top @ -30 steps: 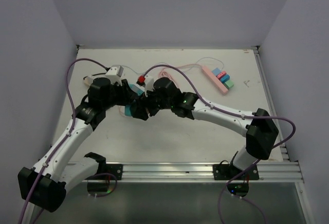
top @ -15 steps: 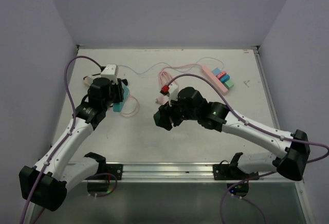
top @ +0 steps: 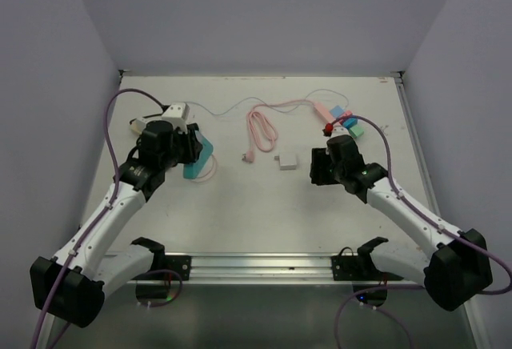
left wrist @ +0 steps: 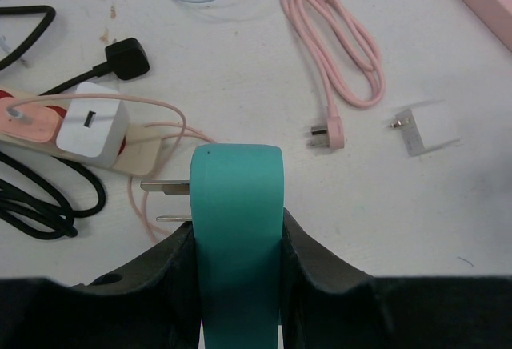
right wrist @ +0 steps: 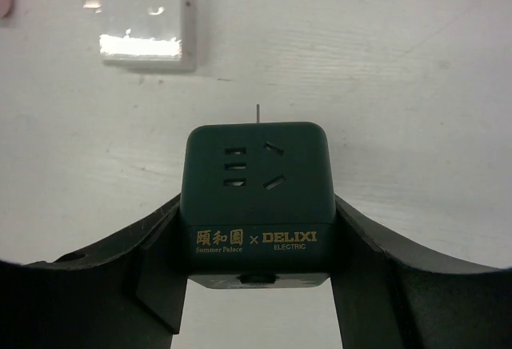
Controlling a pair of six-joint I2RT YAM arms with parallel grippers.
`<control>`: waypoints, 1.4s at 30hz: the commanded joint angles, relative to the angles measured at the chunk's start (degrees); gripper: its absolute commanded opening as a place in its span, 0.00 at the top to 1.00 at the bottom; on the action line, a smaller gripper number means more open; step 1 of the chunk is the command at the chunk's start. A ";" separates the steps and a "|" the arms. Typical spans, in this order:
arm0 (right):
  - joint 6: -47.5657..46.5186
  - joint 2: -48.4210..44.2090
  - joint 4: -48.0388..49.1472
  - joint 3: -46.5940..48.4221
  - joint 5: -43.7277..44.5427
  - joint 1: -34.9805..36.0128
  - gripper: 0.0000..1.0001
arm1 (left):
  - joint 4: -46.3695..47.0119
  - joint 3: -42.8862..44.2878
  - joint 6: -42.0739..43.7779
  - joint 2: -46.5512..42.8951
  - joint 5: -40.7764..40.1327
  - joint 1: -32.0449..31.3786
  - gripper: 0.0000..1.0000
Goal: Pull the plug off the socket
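The left claw (left wrist: 237, 261) was clenched on a teal plug (left wrist: 237, 193), its dark fingers (left wrist: 172, 261) pressed against either flank. The plug's two metal prongs (left wrist: 164, 186) stuck out bare to the claw's left, touching nothing. Well apart from it across the counter (top: 240, 221), the right claw (right wrist: 258, 237) gripped a dark green socket cube (right wrist: 256, 177) from both sides, with the cube's slotted face turned up toward the wrist and its slots bare. Just ahead of the right claw, a little to its left, a white adapter (right wrist: 144, 22) lay flat on the counter. Ahead of the left claw and off to the right was a coiled pink cable (left wrist: 340, 53). To that claw's left a power strip (left wrist: 144, 150) carried a white charger (left wrist: 90, 125), with a black plug (left wrist: 128, 57) lying beyond it.
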 commanded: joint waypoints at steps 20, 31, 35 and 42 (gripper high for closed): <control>5.63 18.65 21.48 -0.92 1.60 -4.56 0.02 | 6.79 -13.37 -13.61 -5.16 22.19 -0.24 1.00; 5.37 -0.85 12.25 -1.72 0.27 -4.56 0.01 | -1.63 -19.97 -20.99 -7.18 2.27 0.54 1.00; 4.93 -2.27 10.58 0.04 0.27 -4.56 0.01 | -5.14 -20.76 -22.66 -7.71 -2.76 2.21 1.00; 5.02 -2.62 9.34 1.62 -0.08 -4.56 0.01 | -13.05 -18.92 -30.47 -5.95 -14.27 3.80 1.00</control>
